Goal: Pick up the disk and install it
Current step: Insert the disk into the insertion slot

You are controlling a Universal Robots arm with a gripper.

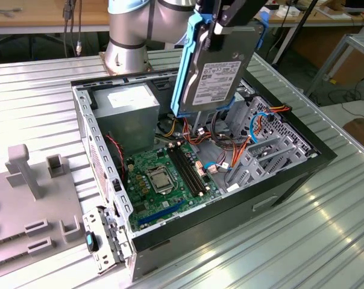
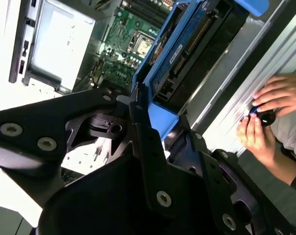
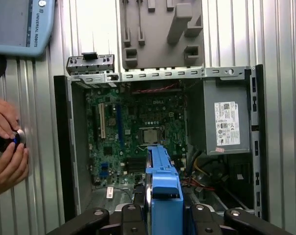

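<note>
Ribbed metal table [image 1: 326, 241] with an open computer case [image 1: 290, 174] on it, gripper [image 1: 221, 29] jaws pinching the disk [image 1: 215, 72] upright above the drive bays [image 1: 267, 149], probably held edge-on to match the slot.

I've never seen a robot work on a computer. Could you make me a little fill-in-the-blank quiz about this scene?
The disk in the end effector has ____ side rails.
The disk hangs ____ the open computer case.
The motherboard inside is coloured ____.
The grey power supply carries a ____ sticker.
Missing words: blue, above, green, white.
</note>
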